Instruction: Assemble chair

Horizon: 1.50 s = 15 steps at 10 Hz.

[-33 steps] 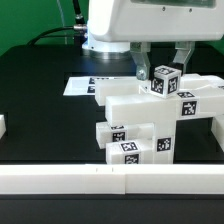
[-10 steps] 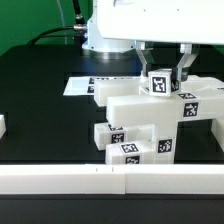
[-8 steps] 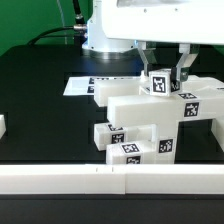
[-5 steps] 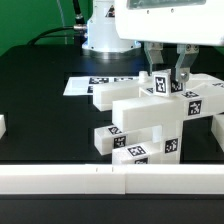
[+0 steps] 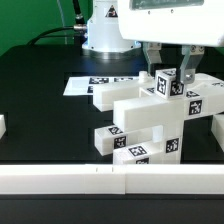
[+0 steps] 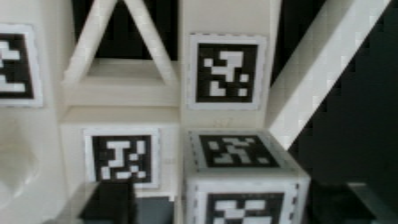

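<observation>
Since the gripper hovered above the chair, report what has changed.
The gripper turned around the small tagged block atop the chair, squaring it from its tilt. The whole chair then twisted and slid toward the exterior view's right. The gripper is now opening. The marker board and front rail stayed put.

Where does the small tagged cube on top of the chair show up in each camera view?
Exterior view: small tagged cube atop the chair, toward the exterior view's right.
Wrist view: small tagged cube close up from above, tag facing the camera.
Shared landmark: the chair's tagged white body beneath it.
</observation>
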### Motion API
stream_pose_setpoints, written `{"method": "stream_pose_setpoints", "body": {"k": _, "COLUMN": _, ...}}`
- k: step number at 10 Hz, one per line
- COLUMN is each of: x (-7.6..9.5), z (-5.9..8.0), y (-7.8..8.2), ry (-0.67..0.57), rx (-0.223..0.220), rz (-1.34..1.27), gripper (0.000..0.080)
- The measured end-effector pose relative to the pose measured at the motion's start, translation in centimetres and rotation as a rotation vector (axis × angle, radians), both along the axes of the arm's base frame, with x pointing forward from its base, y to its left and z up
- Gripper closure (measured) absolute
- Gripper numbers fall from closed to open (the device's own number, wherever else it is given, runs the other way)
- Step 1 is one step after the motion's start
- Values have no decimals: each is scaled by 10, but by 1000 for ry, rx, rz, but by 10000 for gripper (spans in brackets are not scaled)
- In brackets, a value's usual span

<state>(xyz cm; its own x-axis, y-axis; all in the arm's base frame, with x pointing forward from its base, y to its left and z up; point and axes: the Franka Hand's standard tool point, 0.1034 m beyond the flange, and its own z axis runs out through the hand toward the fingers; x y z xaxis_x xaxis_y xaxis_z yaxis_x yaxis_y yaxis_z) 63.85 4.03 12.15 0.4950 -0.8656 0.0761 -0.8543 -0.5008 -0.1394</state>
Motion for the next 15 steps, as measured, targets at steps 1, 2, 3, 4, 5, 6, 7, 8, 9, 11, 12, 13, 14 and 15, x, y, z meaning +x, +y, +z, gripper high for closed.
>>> {"method": "stream_pose_setpoints", "body": {"k": 1, "x": 1, "z": -1, "y": -1, "ry": -3, "rx": -21, "rz": 113, "gripper": 228}}
{"method": "stream_pose_setpoints", "body": {"k": 2, "x": 1, "z": -1, "y": -1, "ry": -6, "rx": -36, "rz": 199, "gripper": 166}}
{"method": "stream_pose_setpoints", "body": {"k": 3, "x": 1, "z": -1, "y": -1, "ry": -6, "rx": -47, "rz": 264, "gripper": 155}}
{"method": "stream_pose_setpoints", "body": {"k": 4, "x": 1, "z": -1, "y": -1, "ry": -6, "rx": -57, "rz": 327, "gripper": 155}}
{"method": "stream_pose_setpoints", "body": {"k": 5, "x": 1, "z": -1, "y": -1, "ry": -6, "rx": -65, "rz": 372, "gripper": 151}}
{"method": "stream_pose_setpoints", "body": {"k": 6, "x": 1, "z": -1, "y": -1, "ry": -6, "rx": -73, "rz": 421, "gripper": 151}}
{"method": "stream_pose_setpoints", "body": {"k": 7, "x": 2, "z": -1, "y": -2, "ry": -1, "rx": -101, "rz": 557, "gripper": 151}}
{"method": "stream_pose_setpoints", "body": {"k": 8, "x": 2, "z": -1, "y": -2, "ry": 0, "rx": -119, "rz": 644, "gripper": 151}}
{"method": "stream_pose_setpoints", "body": {"k": 9, "x": 2, "z": -1, "y": 1, "ry": 2, "rx": -127, "rz": 683, "gripper": 151}}
{"method": "stream_pose_setpoints", "body": {"k": 11, "x": 1, "z": -1, "y": 3, "ry": 7, "rx": -156, "rz": 817, "gripper": 151}}
{"method": "stream_pose_setpoints", "body": {"k": 12, "x": 1, "z": -1, "y": 4, "ry": 8, "rx": -165, "rz": 875, "gripper": 151}}
{"method": "stream_pose_setpoints", "body": {"k": 13, "x": 1, "z": -2, "y": 4, "ry": 9, "rx": -174, "rz": 925, "gripper": 151}}
{"method": "stream_pose_setpoints", "body": {"k": 14, "x": 1, "z": -2, "y": 4, "ry": 12, "rx": -187, "rz": 988, "gripper": 151}}
{"method": "stream_pose_setpoints", "body": {"k": 15, "x": 1, "z": -2, "y": 4, "ry": 13, "rx": -195, "rz": 1027, "gripper": 151}}
